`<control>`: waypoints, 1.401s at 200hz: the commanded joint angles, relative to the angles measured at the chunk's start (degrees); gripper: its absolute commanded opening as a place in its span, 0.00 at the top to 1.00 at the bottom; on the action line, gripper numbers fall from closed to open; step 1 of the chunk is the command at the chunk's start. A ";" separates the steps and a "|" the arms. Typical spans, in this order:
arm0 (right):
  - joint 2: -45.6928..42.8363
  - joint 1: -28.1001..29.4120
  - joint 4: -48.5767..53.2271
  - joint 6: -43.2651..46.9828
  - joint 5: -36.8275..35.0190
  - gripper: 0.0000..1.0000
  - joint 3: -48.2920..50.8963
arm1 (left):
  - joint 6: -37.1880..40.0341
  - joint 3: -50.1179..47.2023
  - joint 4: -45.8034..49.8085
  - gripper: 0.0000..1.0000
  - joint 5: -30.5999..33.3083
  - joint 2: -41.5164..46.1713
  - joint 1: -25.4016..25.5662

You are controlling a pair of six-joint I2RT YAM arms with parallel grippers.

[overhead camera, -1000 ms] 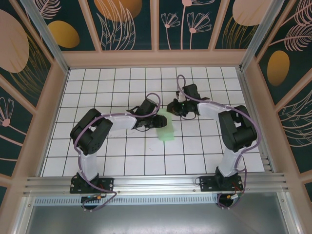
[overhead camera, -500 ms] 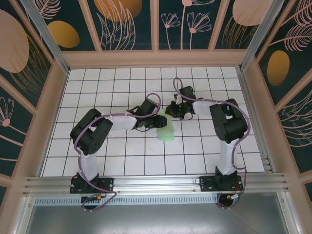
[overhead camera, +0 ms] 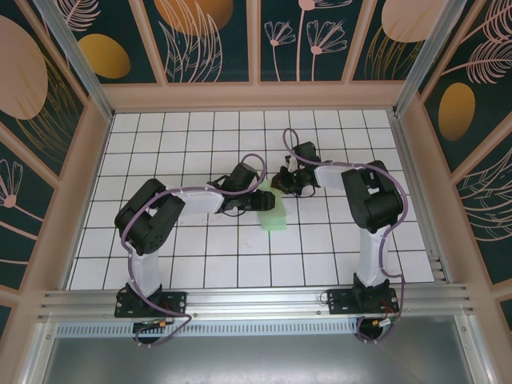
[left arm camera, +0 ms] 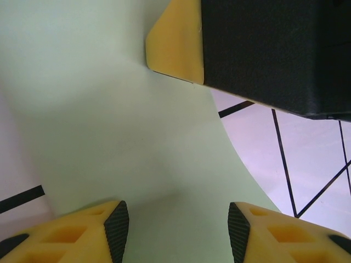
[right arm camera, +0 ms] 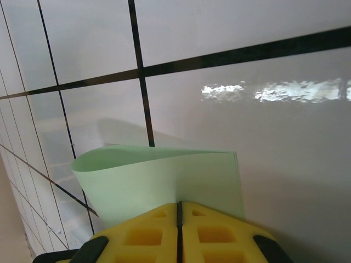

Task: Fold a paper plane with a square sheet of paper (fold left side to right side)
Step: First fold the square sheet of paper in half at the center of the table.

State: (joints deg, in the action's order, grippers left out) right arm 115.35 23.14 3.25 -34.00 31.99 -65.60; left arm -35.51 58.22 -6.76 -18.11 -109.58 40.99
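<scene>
The square sheet of paper (overhead camera: 273, 213) sits near the middle of the white gridded table (overhead camera: 184, 144), a little right of centre, between the two grippers. From the top camera it reads as a narrow pale green strip running near to far. Its near end lies on the tiles and its far end reaches up to the grippers. The right gripper (overhead camera: 279, 182) comes in from the right at the far end of the strip. In the right wrist view its yellow fingers (right arm camera: 148, 235) are pressed together, pinching the paper's edge between them. From that pinch the paper (right arm camera: 159, 172) rises and bows over in a soft rounded bend on one side, without a sharp crease, above the glossy tiles. The left gripper (overhead camera: 256, 198) reaches in from the left, over the strip's far half. In the left wrist view its two yellow fingers with black pads (left arm camera: 116, 230) stand spread apart. The green paper (left arm camera: 126, 137) stretches smoothly across the gap between them and well beyond. Whether either pad touches the sheet I cannot tell. At the top of that same view, a yellow fingertip of the right gripper and its black body rest against the paper's far part.
</scene>
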 commanded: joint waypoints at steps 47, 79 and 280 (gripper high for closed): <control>3.33 0.59 1.69 -0.50 -4.30 0.89 2.05 | 5.56 -12.18 -4.85 0.43 -5.60 8.13 2.73; 3.23 0.86 1.83 -0.54 -4.14 0.89 2.06 | 5.15 -12.62 -5.48 0.42 -4.68 10.21 3.83; 3.09 1.15 2.28 -0.10 -4.26 0.89 1.53 | 3.04 -7.48 -5.49 0.39 -2.37 3.86 4.05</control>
State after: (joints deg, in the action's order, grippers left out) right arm 115.42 23.46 2.96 -34.00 31.90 -65.49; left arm -32.40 52.27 -10.61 -17.74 -105.69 44.64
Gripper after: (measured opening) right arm 0.110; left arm 0.615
